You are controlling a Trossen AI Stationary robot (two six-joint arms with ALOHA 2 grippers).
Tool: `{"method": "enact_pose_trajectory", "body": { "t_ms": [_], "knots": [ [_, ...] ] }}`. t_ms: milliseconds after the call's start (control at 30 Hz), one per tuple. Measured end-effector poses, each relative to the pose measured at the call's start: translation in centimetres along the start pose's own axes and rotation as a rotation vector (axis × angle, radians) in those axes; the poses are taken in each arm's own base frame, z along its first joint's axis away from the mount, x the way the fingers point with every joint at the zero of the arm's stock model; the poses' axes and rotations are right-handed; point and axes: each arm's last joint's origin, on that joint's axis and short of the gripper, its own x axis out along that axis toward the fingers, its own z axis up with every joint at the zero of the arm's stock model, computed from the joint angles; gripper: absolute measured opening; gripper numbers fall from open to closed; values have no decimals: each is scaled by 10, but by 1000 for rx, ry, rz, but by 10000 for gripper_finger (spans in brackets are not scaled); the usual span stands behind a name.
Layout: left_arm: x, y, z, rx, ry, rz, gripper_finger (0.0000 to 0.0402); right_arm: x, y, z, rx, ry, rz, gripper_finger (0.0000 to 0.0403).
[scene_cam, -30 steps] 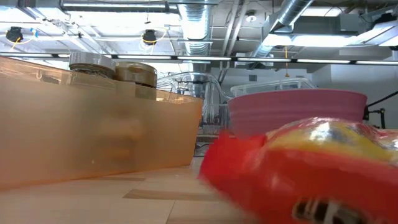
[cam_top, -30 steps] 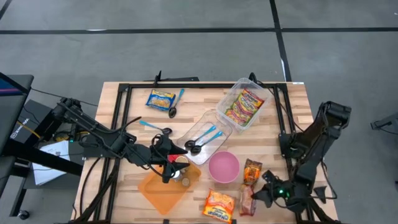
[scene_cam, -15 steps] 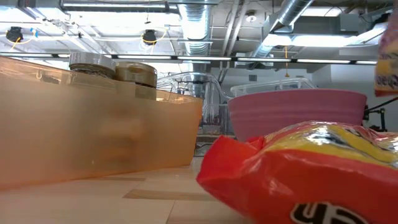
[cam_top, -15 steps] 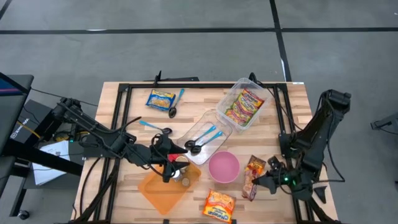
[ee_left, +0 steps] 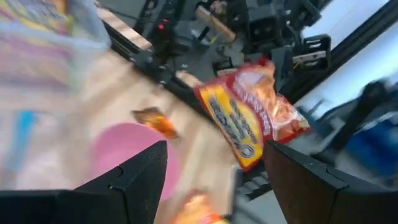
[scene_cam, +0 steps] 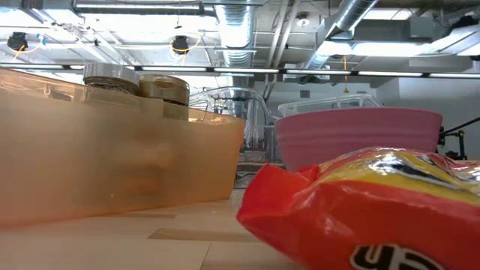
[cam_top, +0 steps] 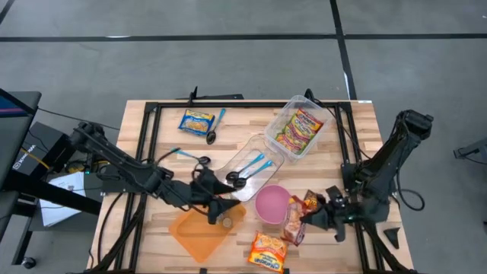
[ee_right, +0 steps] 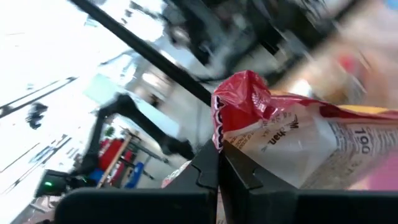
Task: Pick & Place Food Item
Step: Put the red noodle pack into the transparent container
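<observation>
While the left gripper (cam_top: 218, 209) hung open over the orange container (cam_top: 190, 232), the right gripper (cam_top: 304, 219) stood clamped on a red snack bag (cam_top: 293, 222), lifted just beside the pink bowl (cam_top: 272, 204).

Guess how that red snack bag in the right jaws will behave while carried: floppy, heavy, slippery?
Probably floppy: the red snack bag hangs from a pinched edge in the right gripper, its body crinkled in the right wrist view. Likely light for its size, since it looks puffy. The glossy film may be slippery.
</observation>
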Motion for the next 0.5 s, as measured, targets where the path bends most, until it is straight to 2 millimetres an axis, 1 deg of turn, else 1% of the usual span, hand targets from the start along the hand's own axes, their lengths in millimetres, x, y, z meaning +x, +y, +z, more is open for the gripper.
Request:
{"method": "enact_pose_trajectory", "body": {
  "t_ms": [100,167,300,400,500],
  "knots": [
    [20,-5,-8,-116,-51,-61,259,1,10,11,-93,-83,71,0],
    [32,-10,-13,-186,-103,-126,259,3,14,19,-157,-148,87,0],
    [50,-16,-22,-339,-188,-249,259,6,17,34,-312,-281,55,0],
    [63,-13,-36,-527,-179,-275,259,10,18,45,-421,-344,9,0],
    [73,-11,-45,-708,-198,-324,259,16,19,53,-502,-373,-32,0]
  ]
}}
